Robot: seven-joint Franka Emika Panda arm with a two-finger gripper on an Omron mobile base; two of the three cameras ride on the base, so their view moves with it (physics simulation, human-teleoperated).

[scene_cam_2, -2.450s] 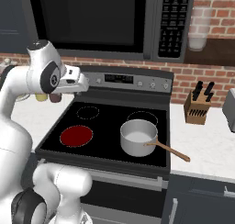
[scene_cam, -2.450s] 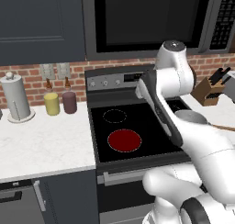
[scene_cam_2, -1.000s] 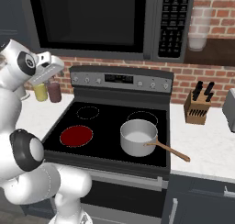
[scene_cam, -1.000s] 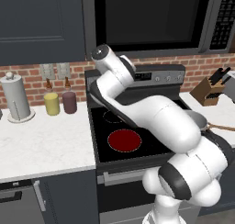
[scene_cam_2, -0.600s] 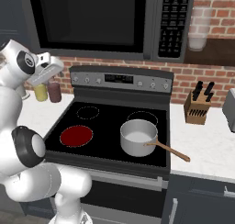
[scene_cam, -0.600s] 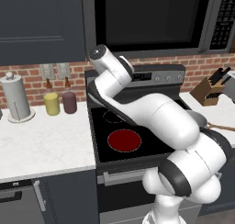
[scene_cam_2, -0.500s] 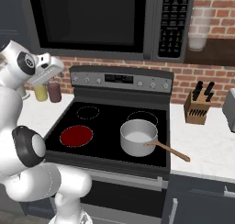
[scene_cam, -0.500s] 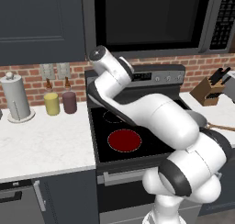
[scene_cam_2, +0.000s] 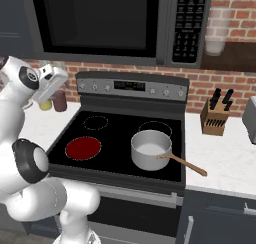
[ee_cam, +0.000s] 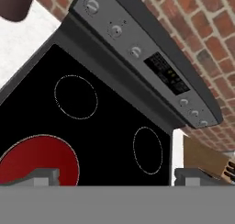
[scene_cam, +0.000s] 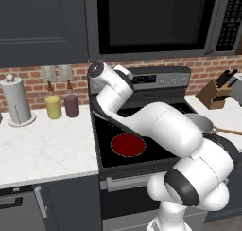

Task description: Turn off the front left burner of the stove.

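The stove (scene_cam: 160,79) (scene_cam_2: 131,86) is a black glass-top range with knobs along its steel back panel. Its front left burner (scene_cam: 127,145) (scene_cam_2: 83,147) (ee_cam: 36,162) glows red. My arm's wrist (scene_cam: 101,76) and white hand (scene_cam_2: 49,84) hang toward the stove's front left, above the cooktop and short of the panel. In the hand view my gripper (ee_cam: 118,178) is open, its tips wide apart with nothing between them. That view looks over the rear burners at the left knobs (ee_cam: 114,30), the display (ee_cam: 167,74) and the right knobs (ee_cam: 193,112).
A steel pot (scene_cam_2: 150,149) with a wooden handle sits on the front right burner. A yellow jar (scene_cam: 53,107), a dark jar (scene_cam: 72,105) and a paper towel roll (scene_cam: 18,102) stand on the left counter. A knife block (scene_cam_2: 215,119) is right; a microwave (scene_cam_2: 100,18) hangs overhead.
The arm swung from around the stove's middle to its front left, and in the last second the hand sank slightly. The gripper stayed open and the burner still glows red.
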